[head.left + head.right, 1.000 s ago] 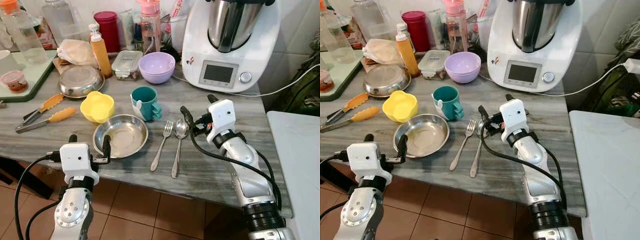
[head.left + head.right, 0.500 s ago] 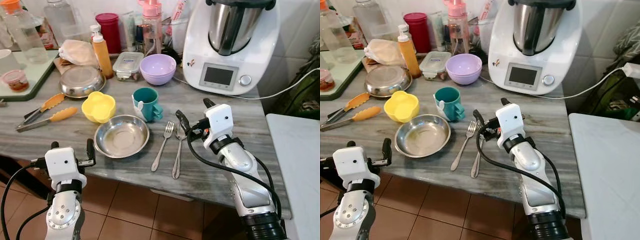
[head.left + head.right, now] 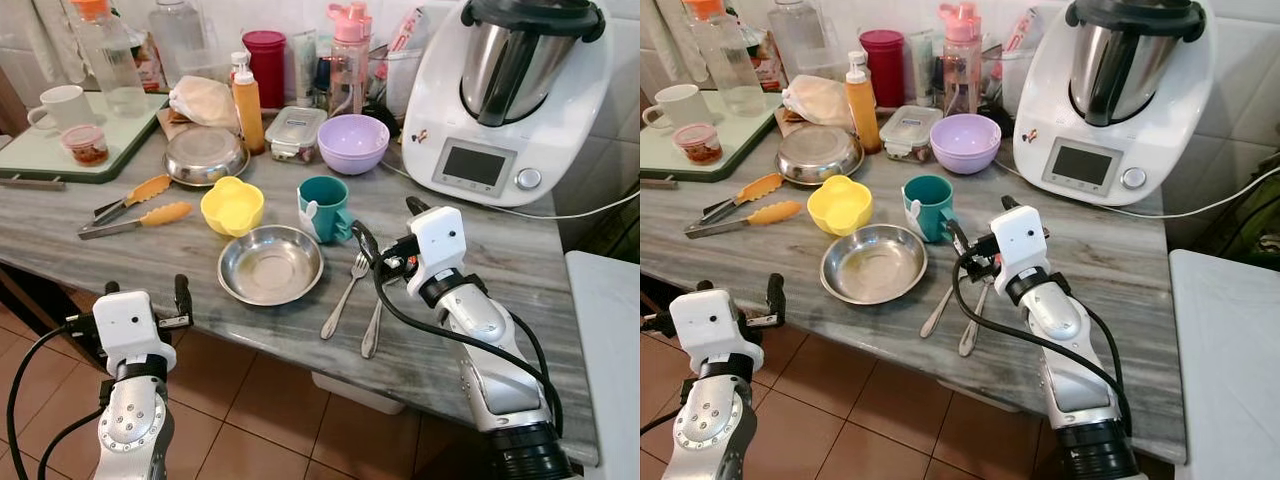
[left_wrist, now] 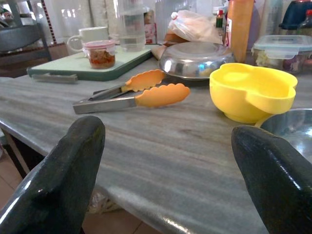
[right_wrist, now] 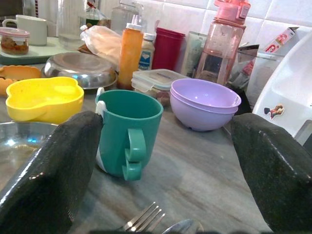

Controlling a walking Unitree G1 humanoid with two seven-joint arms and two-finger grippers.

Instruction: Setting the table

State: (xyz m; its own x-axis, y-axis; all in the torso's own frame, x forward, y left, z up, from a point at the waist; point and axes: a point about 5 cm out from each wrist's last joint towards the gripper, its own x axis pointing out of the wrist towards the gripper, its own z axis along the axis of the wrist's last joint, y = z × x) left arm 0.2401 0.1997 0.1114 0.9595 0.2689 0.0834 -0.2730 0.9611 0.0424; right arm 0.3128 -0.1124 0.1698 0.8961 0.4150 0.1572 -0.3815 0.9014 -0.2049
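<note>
1. The right tool (image 3: 388,238) hovers wide open and empty over the steel fork (image 3: 344,291) and spoon (image 3: 373,322) on the grey marble worktop (image 3: 150,260).
2. Risk: it could nudge the teal handled mug (image 3: 324,208) just beside it.
3. The left tool (image 3: 145,297) hangs open and empty off the edge.

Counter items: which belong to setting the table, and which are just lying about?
Job items: steel plate, fork, spoon, teal mug, yellow bowl, right pincer open over the cutlery.

Lying about: tongs, food processor, purple bowls, orange squeeze bottle.
</note>
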